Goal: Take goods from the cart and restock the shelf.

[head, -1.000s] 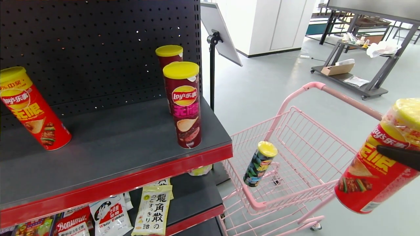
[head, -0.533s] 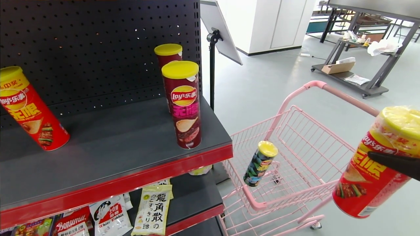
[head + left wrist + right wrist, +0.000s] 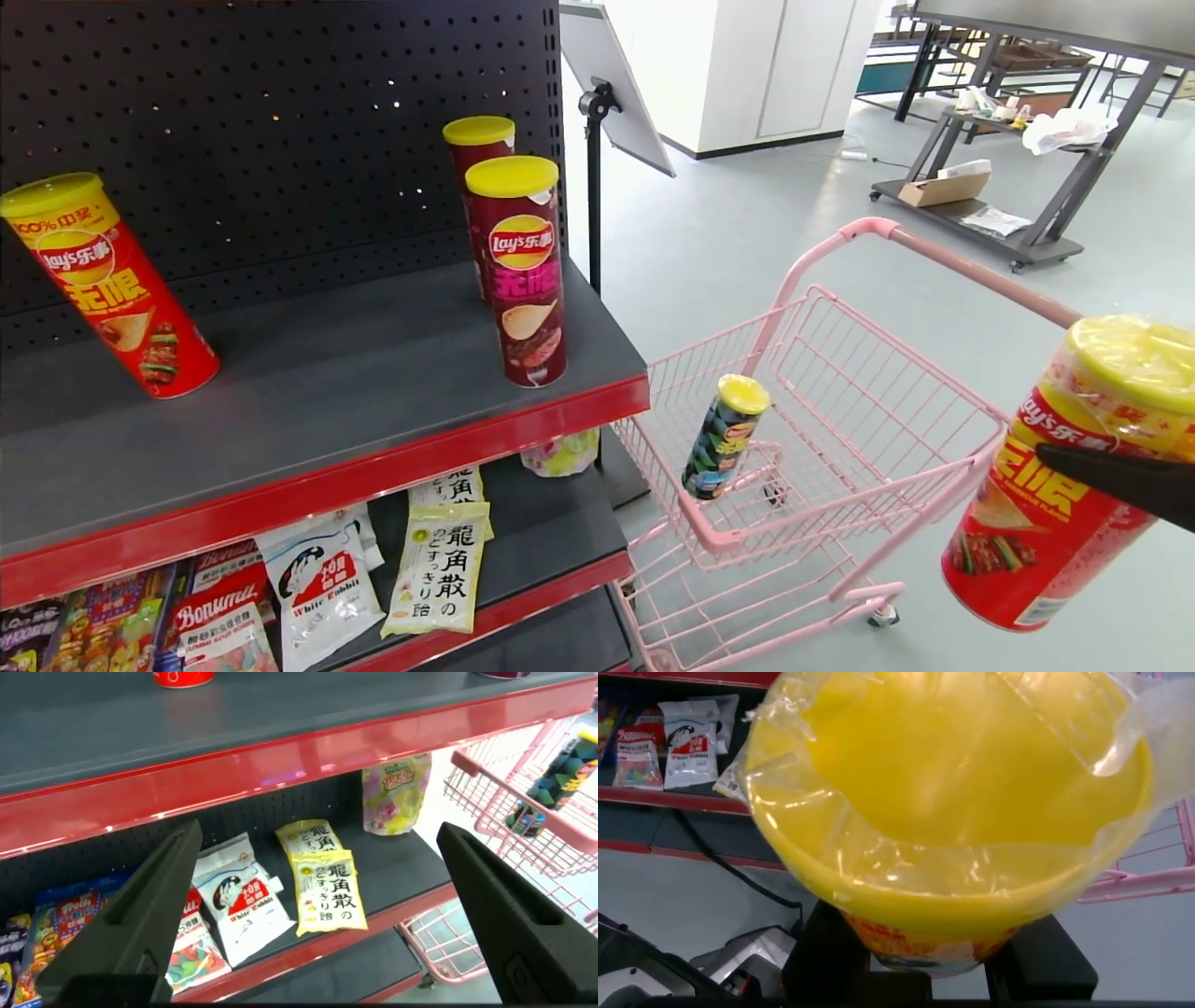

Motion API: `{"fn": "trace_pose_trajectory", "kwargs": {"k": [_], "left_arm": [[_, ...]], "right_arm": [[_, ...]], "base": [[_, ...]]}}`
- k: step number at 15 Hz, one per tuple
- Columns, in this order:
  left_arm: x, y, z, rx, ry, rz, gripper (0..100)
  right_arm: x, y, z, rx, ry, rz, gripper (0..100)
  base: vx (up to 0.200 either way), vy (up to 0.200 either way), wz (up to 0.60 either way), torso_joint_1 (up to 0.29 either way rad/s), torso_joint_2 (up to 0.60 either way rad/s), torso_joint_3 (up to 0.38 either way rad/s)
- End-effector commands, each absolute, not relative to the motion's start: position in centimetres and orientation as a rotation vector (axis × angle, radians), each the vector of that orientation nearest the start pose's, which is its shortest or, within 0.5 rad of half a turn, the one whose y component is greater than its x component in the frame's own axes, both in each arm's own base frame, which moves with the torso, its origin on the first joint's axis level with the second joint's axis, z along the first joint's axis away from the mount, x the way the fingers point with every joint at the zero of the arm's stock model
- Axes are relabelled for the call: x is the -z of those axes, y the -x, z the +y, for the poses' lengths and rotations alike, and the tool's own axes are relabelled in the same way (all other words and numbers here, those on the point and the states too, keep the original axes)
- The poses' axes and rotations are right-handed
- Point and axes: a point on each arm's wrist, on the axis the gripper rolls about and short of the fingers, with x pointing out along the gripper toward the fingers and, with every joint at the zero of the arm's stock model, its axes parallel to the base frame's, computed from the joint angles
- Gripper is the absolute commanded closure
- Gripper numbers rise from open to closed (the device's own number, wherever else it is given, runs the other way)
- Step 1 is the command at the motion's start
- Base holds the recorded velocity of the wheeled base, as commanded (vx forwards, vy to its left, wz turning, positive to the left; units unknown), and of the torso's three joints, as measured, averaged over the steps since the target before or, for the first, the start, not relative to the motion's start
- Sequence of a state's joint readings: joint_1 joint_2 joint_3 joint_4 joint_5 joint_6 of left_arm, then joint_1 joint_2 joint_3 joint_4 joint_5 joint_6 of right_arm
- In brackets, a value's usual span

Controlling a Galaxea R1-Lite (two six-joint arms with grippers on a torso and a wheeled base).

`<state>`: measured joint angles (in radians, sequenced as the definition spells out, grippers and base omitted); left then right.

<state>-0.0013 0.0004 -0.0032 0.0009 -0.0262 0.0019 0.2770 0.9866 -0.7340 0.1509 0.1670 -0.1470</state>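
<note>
Red chip can (image 3: pixel 1055 485): clamped, seemingly firmly, in your right gripper (image 3: pixel 1106 467), held right of the pink cart (image 3: pixel 878 229), mid-carry; left gripper (image 3: pixel 318 831) spread and empty, low by the shelf front; next, swing the can left and stand it upright on the grey shelf (image 3: pixel 355 364).

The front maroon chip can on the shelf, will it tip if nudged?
Likely: the tall maroon yellow-lidded chip can is narrow and upright. Near the grey shelf's red lip, it might fall off. Toppled, its round body could roll.
</note>
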Motion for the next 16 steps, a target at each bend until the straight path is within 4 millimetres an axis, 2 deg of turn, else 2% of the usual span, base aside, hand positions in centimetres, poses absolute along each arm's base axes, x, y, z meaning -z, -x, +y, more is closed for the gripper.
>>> {"fn": "trace_pose_trajectory", "kwargs": {"k": [1,10,15,16], "left_arm": [[-7.62,2.30,-0.06,0.028,-0.002,-0.002,0],[-7.62,2.30,-0.06,0.028,-0.002,-0.002,0],[-7.57,2.29,-0.06,0.028,-0.005,0.000,0],[-7.62,2.30,-0.06,0.028,-0.005,-0.002,0]], "right_arm": [[-23.70,-11.10,3.55,-0.469,0.170,0.380,100],[-23.39,-10.83,3.47,-0.469,0.175,0.384,100],[-22.97,-10.60,3.41,-0.475,0.201,0.387,100],[-22.97,-10.60,3.41,-0.475,0.201,0.387,100]], "base": [[0.000,0.000,0.00,0.000,0.00,0.000],[0.000,0.000,0.00,0.000,0.00,0.000],[-0.200,0.000,0.00,0.003,0.00,0.001],[0.000,0.000,0.00,0.000,0.00,0.000]]}}
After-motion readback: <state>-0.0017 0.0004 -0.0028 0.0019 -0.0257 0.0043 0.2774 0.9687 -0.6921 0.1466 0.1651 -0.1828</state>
